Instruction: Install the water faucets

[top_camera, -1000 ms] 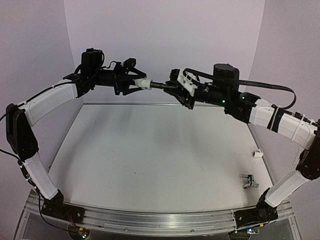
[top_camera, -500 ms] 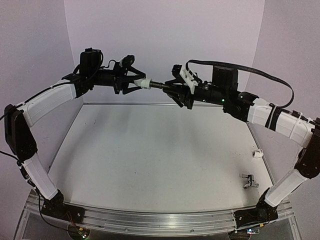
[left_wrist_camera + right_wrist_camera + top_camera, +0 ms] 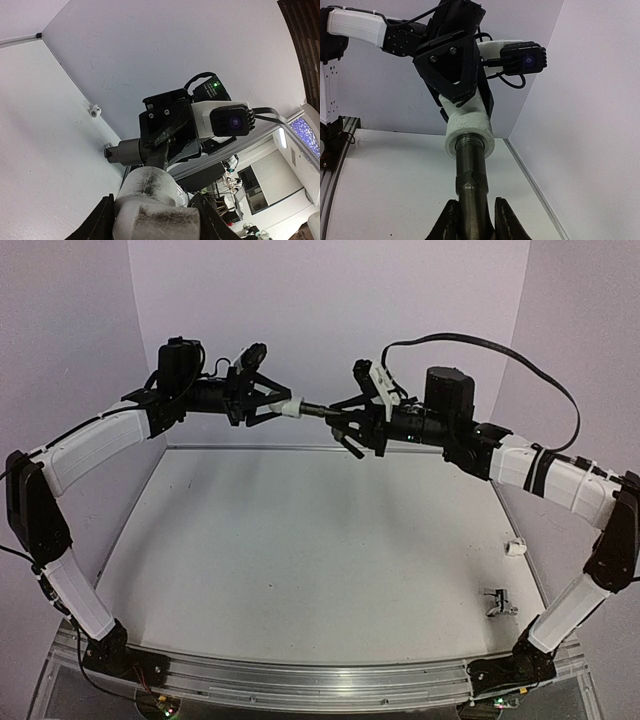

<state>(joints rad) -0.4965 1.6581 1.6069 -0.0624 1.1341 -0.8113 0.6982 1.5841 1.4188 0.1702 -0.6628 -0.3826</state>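
While both arms meet in mid-air at 12 o'clock above the counter (image 3: 300, 540), I see the left tool (image 3: 280, 407) partly closed around a white fitting (image 3: 291, 408). The right tool (image 3: 342, 420) is nearly closed on the dark faucet (image 3: 318, 412), whose threaded end sits in the fitting's mouth. Unused, the silver faucet (image 3: 495, 602) lies at 4 o'clock near the counter's edge. Risk, my read: any axis mismatch cross-threads the joint; a slack grip lets the faucet spin in the pads or drop.

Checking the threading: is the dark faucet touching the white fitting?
Touching. The right wrist view shows the dark faucet with its threaded end seated inside the white fitting, no gap.
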